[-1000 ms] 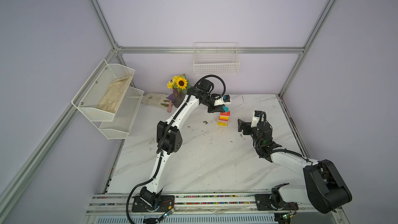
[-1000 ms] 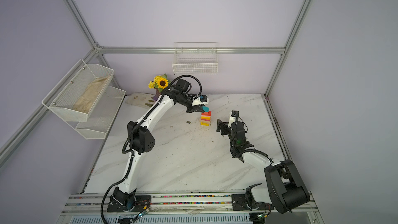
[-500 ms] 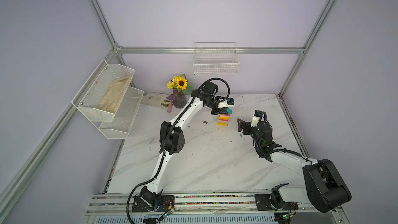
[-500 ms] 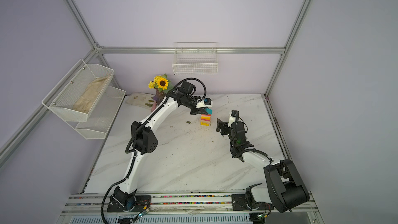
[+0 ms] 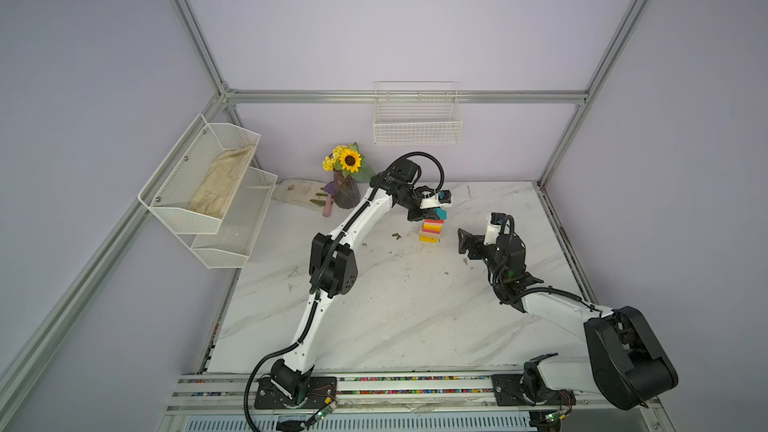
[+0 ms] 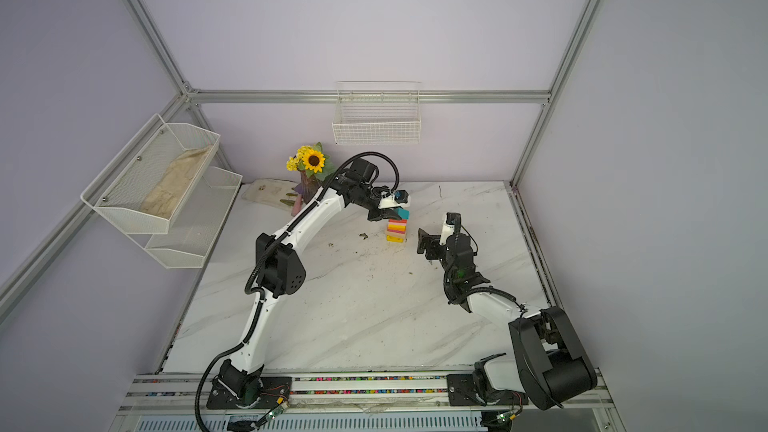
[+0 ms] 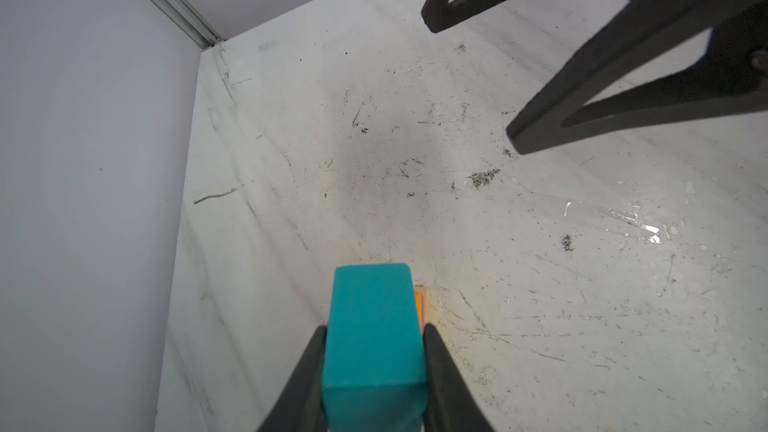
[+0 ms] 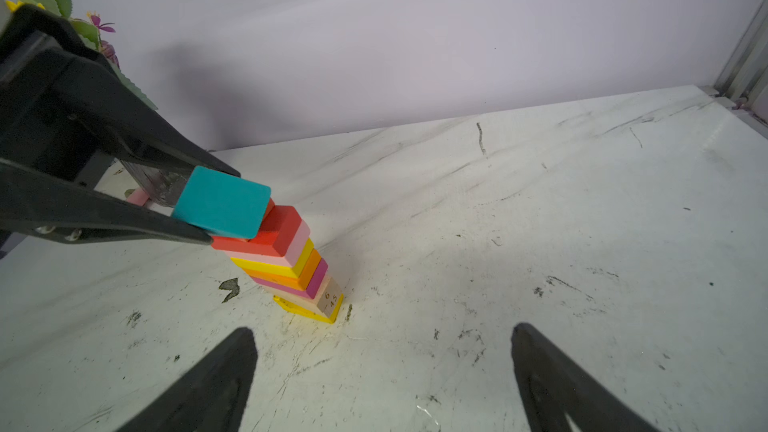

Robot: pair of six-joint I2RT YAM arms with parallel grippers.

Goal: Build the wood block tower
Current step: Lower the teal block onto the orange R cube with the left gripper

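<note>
Left claw (image 7: 374, 328): closed narrowly on the teal block (image 8: 222, 201), one finger against each side face.
Block position: directly over the red block (image 8: 274, 230) that tops the tower (image 5: 430, 230); contact cannot be confirmed.
Tower location: near the centre of both top views, standing on the surface (image 5: 415, 305), yellow slab at the base.
Right claw (image 8: 382, 330): spread wide, empty, low over the surface to the right of the tower.

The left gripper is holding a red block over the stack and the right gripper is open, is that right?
Not quite: the block in the left gripper is teal, not red, as the right wrist view shows. The rest holds: it is over the tower, and the right gripper is open.
</note>
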